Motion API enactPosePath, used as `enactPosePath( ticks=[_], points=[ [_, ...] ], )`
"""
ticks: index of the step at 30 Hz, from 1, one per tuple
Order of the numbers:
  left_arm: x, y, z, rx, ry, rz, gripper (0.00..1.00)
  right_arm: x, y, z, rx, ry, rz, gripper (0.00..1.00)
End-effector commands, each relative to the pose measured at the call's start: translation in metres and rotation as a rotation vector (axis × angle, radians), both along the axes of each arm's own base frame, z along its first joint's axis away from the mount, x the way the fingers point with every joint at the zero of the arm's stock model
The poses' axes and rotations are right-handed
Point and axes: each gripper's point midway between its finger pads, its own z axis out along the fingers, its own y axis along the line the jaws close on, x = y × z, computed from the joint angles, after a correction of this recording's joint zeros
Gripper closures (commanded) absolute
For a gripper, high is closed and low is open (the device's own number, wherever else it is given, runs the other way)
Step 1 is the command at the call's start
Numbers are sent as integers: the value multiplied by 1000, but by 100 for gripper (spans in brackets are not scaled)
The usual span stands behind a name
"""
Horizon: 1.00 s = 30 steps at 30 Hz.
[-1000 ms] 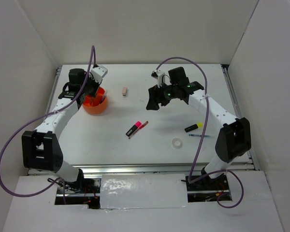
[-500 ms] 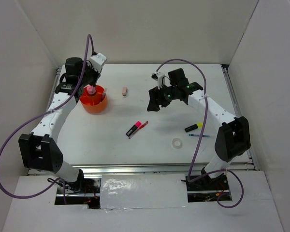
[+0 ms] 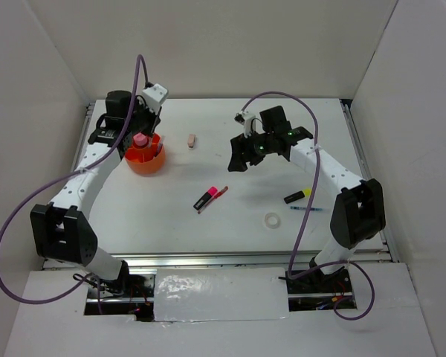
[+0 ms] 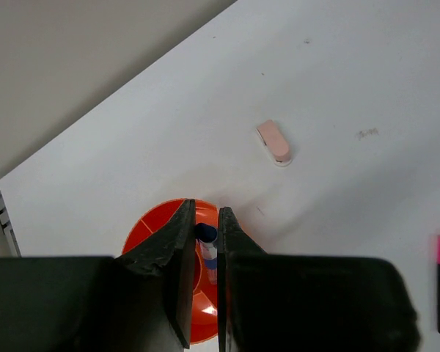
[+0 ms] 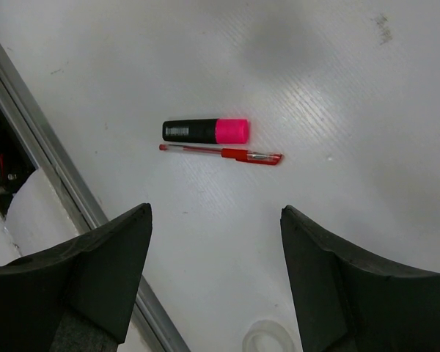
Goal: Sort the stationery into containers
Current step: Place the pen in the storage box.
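The round orange tub [image 3: 146,158] stands at the back left with a pink-capped glue stick [image 3: 140,140] upright in it. My left gripper [image 3: 137,126] hovers just above its far rim, shut. In the left wrist view the tub [image 4: 152,229] lies below the gripper [image 4: 205,210], and a thin blue pen [image 4: 207,242] inside it shows through the slit between the jaws. My right gripper [image 3: 238,158] hangs open over mid-table. Below it lie a pink highlighter [image 5: 205,130], a red pen [image 5: 224,152] and a clear tape ring [image 5: 268,341].
A pink eraser [image 3: 192,140] lies right of the tub, also in the left wrist view [image 4: 273,141]. A yellow-black highlighter [image 3: 298,195] and a blue pen [image 3: 305,208] lie near the right arm. White walls enclose the table on three sides.
My left gripper has lifted up and back off the tub, uncovering the pink-capped glue stick standing in it. The right gripper has hardly moved.
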Motion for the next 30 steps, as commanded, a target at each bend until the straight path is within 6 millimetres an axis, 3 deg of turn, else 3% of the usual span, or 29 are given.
enactPosePath(
  ticks=[1, 4, 13, 16, 20, 22, 24, 25, 26, 27, 30],
  points=[
    [1, -7, -9, -43, 28, -11, 100, 0, -4, -5, -2, 14, 4, 23],
    [0, -5, -22, -34, 67, 2, 100, 0, -4, -7, 0, 22, 4, 23],
    [5, 0, -74, -11, 185, 34, 84, 0, -7, -11, -6, 31, -2, 23],
    [7, 3, -84, -6, 202, 42, 77, -1, -10, -13, -8, 32, -5, 22],
    [9, 4, -96, -3, 242, 51, 58, -1, -15, -14, -12, 38, -17, 21],
    [8, 0, -85, -26, 233, 31, 41, -1, -18, -13, -11, 41, -25, 21],
    [5, -9, -71, -50, 210, -1, 33, 0, -24, -12, -7, 47, -40, 20],
    [2, -17, -53, -73, 177, -28, 31, 0, -27, -9, -1, 43, -48, 20],
    [0, -25, -50, -77, 178, -51, 30, 0, -31, -9, 3, 55, -63, 20],
    [-6, -41, -28, -83, 139, -96, 31, 3, -38, -6, 18, 57, -83, 20],
    [-33, -86, -22, -68, 172, -205, 36, 10, -64, -2, 50, 82, -170, 20]
  ],
)
